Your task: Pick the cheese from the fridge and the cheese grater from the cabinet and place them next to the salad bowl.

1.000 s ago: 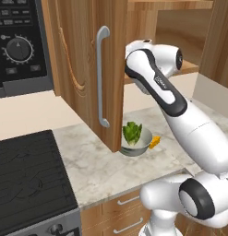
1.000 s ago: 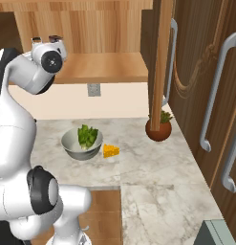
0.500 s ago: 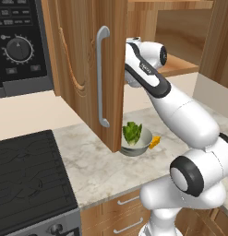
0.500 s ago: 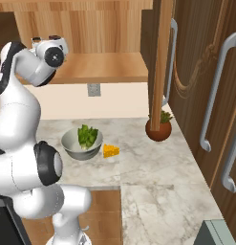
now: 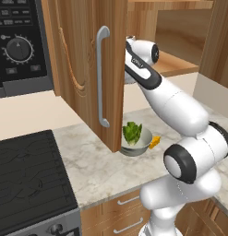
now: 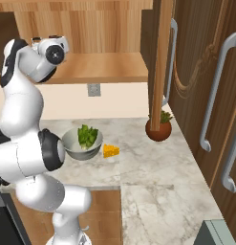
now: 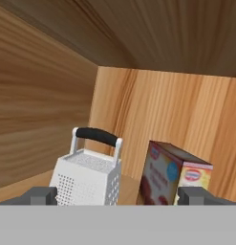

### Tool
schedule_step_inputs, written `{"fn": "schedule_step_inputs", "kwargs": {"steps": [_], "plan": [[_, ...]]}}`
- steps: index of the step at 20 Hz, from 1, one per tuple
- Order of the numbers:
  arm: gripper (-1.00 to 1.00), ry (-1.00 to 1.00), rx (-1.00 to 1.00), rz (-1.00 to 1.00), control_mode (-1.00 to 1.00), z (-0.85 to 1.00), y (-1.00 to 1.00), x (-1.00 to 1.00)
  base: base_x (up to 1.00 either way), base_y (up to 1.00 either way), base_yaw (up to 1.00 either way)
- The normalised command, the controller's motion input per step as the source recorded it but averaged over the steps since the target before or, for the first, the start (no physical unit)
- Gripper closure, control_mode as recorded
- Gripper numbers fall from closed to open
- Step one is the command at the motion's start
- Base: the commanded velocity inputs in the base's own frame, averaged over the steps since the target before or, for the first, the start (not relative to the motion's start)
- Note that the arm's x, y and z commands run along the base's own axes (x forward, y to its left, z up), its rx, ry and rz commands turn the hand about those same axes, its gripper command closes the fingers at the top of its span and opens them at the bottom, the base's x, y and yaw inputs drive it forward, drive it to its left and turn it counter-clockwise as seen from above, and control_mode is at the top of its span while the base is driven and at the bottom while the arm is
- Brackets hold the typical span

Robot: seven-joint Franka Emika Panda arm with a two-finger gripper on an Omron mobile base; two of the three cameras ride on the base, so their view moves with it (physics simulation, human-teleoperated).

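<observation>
Nearest, on the pale marbled stone counter [image 6: 153, 186], the small round grey metal salad bowl [image 6: 81, 145] with green lettuce leaves stands with the small yellow-orange cheese wedge [image 6: 110, 151] just beside it. Farther back by the wall sits a terracotta pot with a green plant [image 6: 158, 128]. The black stovetop [image 5: 27, 175] lies to the left. Above, the brown wooden wall cabinet's carved door [image 5: 87, 64] with its long curved silver bar handle [image 5: 102, 76] hangs open beside the white arm. The two-finger gripper [image 7: 117, 195] has its dark tips spread wide, holding nothing. Beyond them on the wooden shelf [image 6: 105, 67], the silvery-white box grater with a black handle [image 7: 88, 173] stands upright, a red and cream printed carton [image 7: 174, 176] just beside it.
</observation>
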Motion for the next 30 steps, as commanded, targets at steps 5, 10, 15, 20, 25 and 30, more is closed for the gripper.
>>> {"fn": "schedule_step_inputs", "kwargs": {"steps": [5, 10, 15, 20, 25, 30], "plan": [[-1.0, 0.0, 0.0, 0.0, -1.0, 0.0, 0.04, 0.23, 0.0, 0.0, 0.0], [-1.0, 0.0, 0.0, 0.0, -1.0, -0.02, 0.23, 0.0, 0.0, 0.0, 0.0], [-1.0, 0.0, 0.0, 0.0, -1.0, -0.06, 0.22, 0.0, 0.0, 0.0, 0.0], [-1.0, 0.0, 0.0, 0.0, -1.0, -0.01, 0.11, -0.04, 0.0, 0.0, 0.0], [-1.0, 0.0, 0.0, 0.0, -1.0, 0.0, 0.0, -0.27, 0.0, 0.0, 0.0], [-1.0, 0.02, 0.02, 0.0, -1.0, 0.0, 0.0, -0.06, 0.0, 0.0, 0.0]]}}
